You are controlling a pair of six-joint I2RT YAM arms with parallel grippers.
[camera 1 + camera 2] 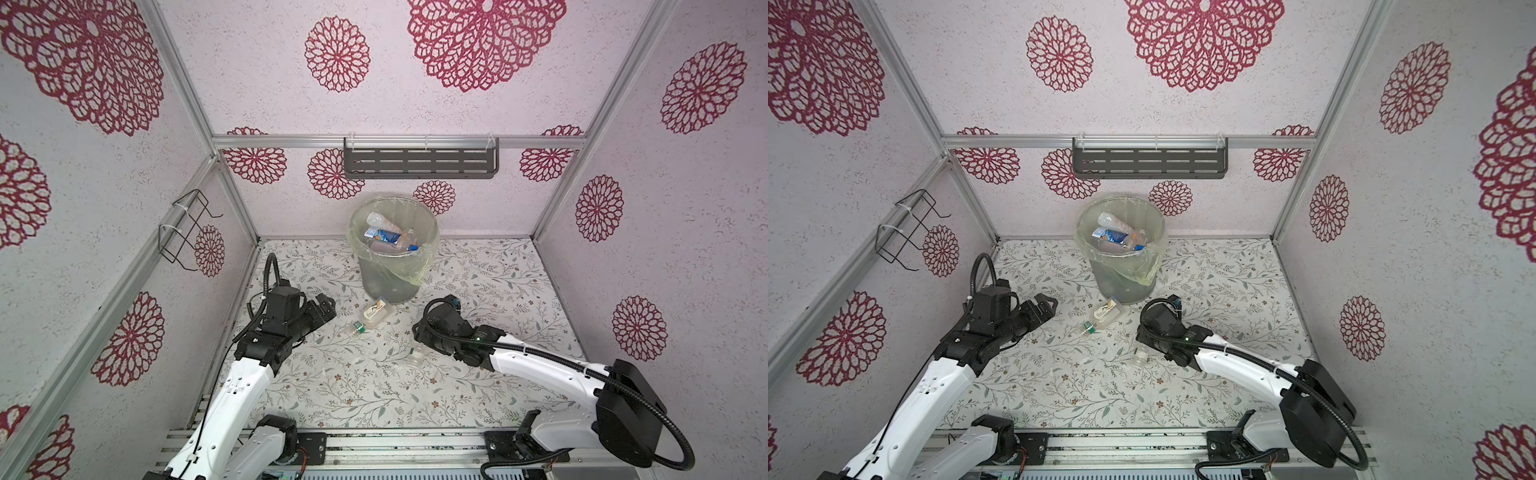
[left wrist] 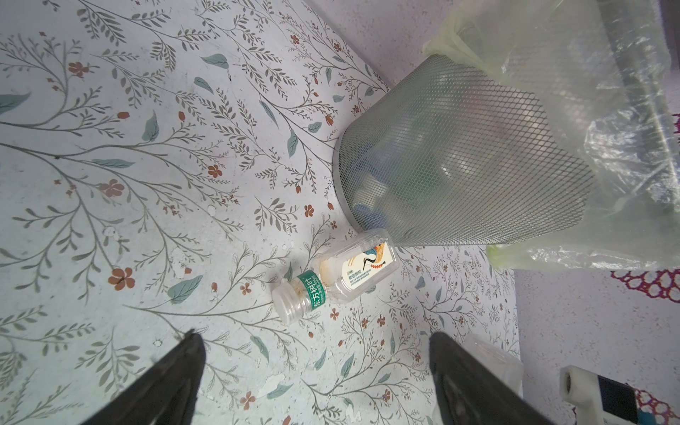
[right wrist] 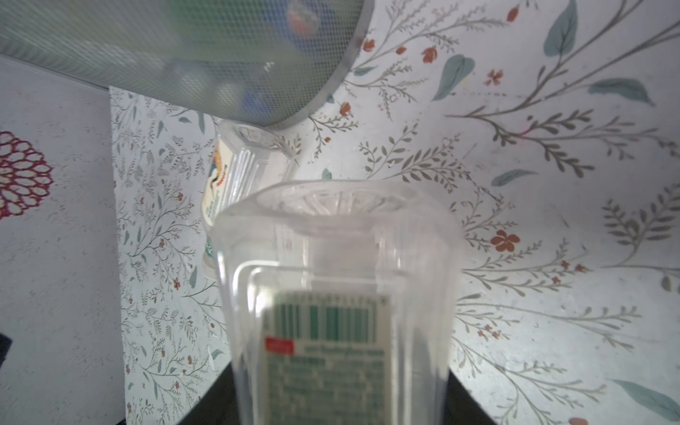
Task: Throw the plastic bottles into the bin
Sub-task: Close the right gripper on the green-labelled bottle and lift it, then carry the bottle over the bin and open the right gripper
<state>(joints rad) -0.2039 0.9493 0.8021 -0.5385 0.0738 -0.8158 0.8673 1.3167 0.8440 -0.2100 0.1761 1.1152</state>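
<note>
Bottle [image 3: 336, 294] clamped between right jaws, another bottle [image 2: 346, 276] ahead of left jaws

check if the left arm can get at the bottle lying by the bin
Probably yes: the left gripper is open, facing the bottle, with bare table between them. The bin stands close behind its base. The right gripper, shut on another bottle, is apart.

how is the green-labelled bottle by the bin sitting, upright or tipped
Tipped: the bottle lies on its side on the table, base toward the bin.
</note>
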